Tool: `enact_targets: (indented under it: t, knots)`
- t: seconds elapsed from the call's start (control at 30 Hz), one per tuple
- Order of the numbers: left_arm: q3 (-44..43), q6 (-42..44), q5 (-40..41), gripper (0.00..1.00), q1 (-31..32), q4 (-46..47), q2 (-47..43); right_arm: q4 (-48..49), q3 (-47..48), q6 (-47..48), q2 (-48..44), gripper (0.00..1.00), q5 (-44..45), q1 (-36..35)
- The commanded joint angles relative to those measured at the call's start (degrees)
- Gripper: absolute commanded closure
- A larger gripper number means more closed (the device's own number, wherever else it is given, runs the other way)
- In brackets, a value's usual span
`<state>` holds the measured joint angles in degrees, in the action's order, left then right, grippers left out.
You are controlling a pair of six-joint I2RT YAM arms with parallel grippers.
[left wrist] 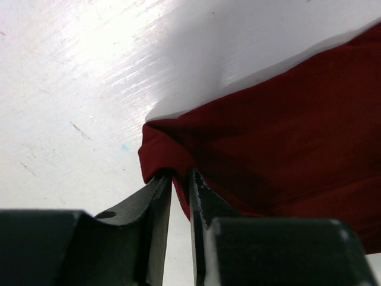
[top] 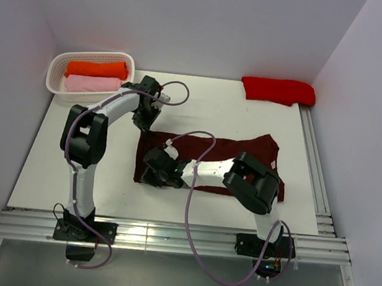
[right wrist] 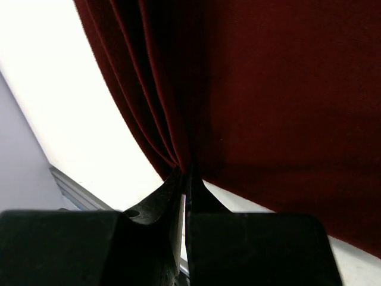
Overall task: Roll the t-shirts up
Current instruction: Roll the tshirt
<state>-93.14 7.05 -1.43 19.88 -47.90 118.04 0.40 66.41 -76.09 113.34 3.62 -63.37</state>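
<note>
Left gripper point(top: 142, 125) slightly parted at the maroon tee point(top: 245, 149) corner, right gripper point(top: 145, 174) clamped on its edge

Top cam: maroon tee is spread out mid-table point(top: 51, 155), left gripper at its far-left corner and right gripper on the near-left edge. An orange tee point(top: 96, 69) and a pink tee point(top: 90, 85) sit rolled in the white basket point(top: 90, 54) at far left, and a red tee point(top: 278, 91) lies far right. Left wrist cam: fingers point(left wrist: 158, 202) have a thin gap with table showing through. The corner is bunched right at the tips, can't tell if any cloth's caught. Right wrist cam: fingers point(right wrist: 164, 199) are pressed together, pinching gathered folds at the tee's edge.
</note>
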Motion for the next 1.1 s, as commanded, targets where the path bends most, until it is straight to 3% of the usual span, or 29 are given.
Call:
enact_targets:
  t: [0.0,0.33,0.5,0.8,1.07]
  knots:
    - [-3.09,0.86,1.17,0.75,0.69,0.53,-0.35,2.05,-1.63,-1.95,-2.86,1.0,0.51,-0.08]
    - [-6.87,2.71,-1.11,0.52,1.21,-1.93,-1.67,5.75,-5.06,-5.37,-3.12,1.0,0.86,0.09]
    - [-11.78,3.67,-3.48,0.47,1.13,-5.53,-2.72,7.41,-7.61,-6.96,-4.27,1.0,1.74,0.18]
    - [-12.94,4.64,-10.6,0.5,-2.91,-8.88,-4.22,10.75,-11.3,-10.12,-6.02,1.0,2.62,0.18]
    - [-4.51,7.45,-16.67,0.74,-9.06,-7.91,-6.42,15.06,-13.76,-13.11,-6.46,1.0,2.45,0.27]
